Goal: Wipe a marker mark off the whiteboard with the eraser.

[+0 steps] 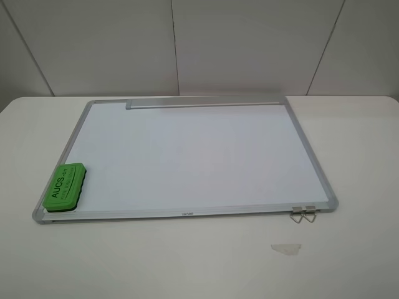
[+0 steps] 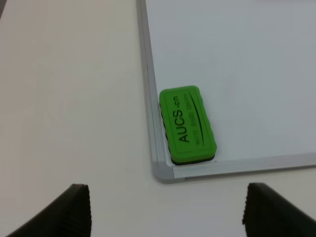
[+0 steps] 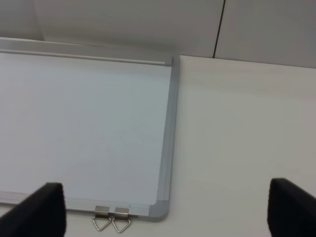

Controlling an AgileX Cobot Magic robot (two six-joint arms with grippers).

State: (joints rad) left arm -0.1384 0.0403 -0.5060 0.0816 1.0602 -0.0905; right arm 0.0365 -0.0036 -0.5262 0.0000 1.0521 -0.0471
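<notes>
The whiteboard (image 1: 187, 156) lies flat on the table, silver-framed, with its grey tray strip (image 1: 206, 101) along the far edge. The green eraser (image 1: 64, 185) with dark "AUCS" lettering rests on the board's near left corner, also seen as the green eraser (image 2: 186, 124) in the left wrist view. No marker mark shows on the white surface in any view. My left gripper (image 2: 165, 210) hangs open above the table, short of the eraser, nothing between its fingers. My right gripper (image 3: 165, 215) is open above the board's near right corner (image 3: 160, 210). Neither arm appears in the exterior high view.
Metal binder clips (image 1: 303, 213) hang off the board's near right edge, seen as clips (image 3: 111, 218) in the right wrist view. A small scrap of clear tape (image 1: 285, 248) lies on the white table (image 1: 187, 261) in front. A panelled wall stands behind.
</notes>
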